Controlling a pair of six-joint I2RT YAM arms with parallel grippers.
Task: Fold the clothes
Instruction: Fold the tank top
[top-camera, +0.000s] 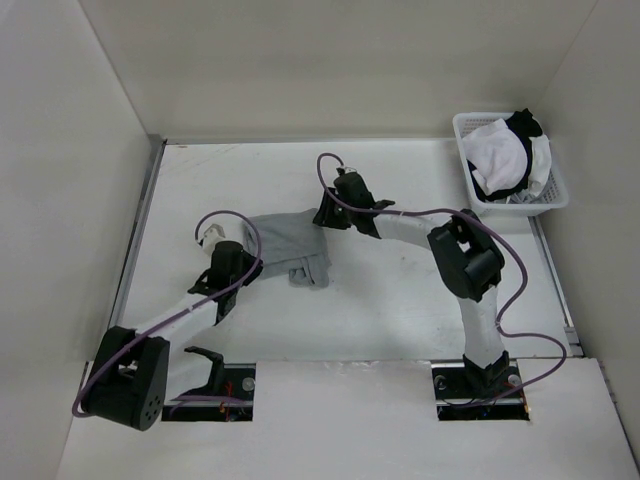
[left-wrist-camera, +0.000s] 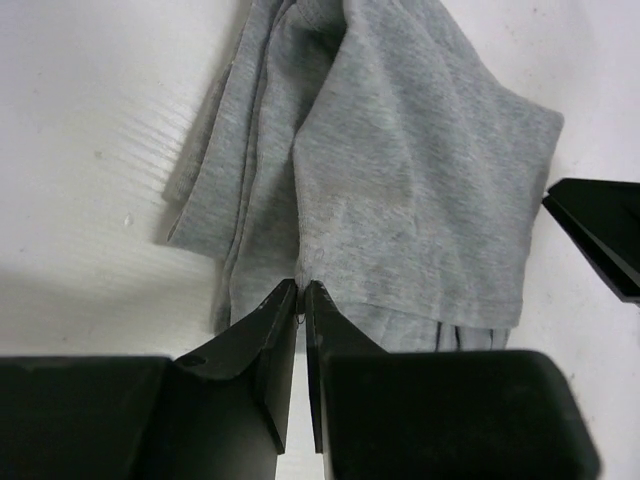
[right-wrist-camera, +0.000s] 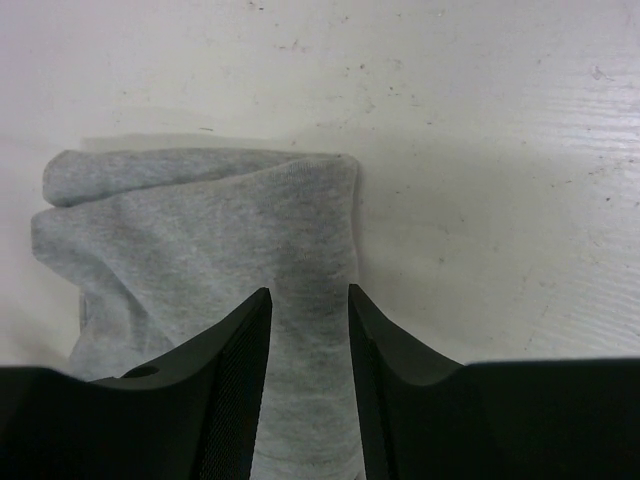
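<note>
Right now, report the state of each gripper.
Left gripper: closed, pinching the edge of the grey T-shirt.
Right gripper: open, with shirt fabric lying between its jaws, holding nothing.

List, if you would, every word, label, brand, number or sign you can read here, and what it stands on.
There are none. The grey T-shirt is plain knit, with no print or tag showing. The white basket, the white garment in it, the left pincer and the right pincer show no lettering.
</note>
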